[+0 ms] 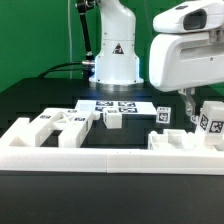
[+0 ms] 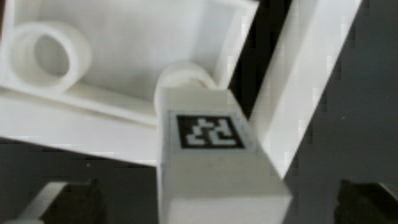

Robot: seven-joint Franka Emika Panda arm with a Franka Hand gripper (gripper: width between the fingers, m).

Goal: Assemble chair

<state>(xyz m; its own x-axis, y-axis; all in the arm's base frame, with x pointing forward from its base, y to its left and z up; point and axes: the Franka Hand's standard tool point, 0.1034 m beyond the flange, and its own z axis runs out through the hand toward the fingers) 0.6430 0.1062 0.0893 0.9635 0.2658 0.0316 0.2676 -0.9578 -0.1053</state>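
We read no words, letters or numbers anywhere. The only sign is a black triangular warning sticker point(image 1: 118, 47) on the robot arm's base point(image 1: 117, 68); its symbol is too small for us to make out. The marker board point(image 1: 88, 103) carries two rows of black-and-white square tags. Similar tags sit on the chair pieces point(image 1: 212, 124) at the exterior view's right. In the wrist view we see 1 such tag point(image 2: 210, 132) on a white chair piece point(image 2: 217, 185). All these tags show block patterns only, no writing.
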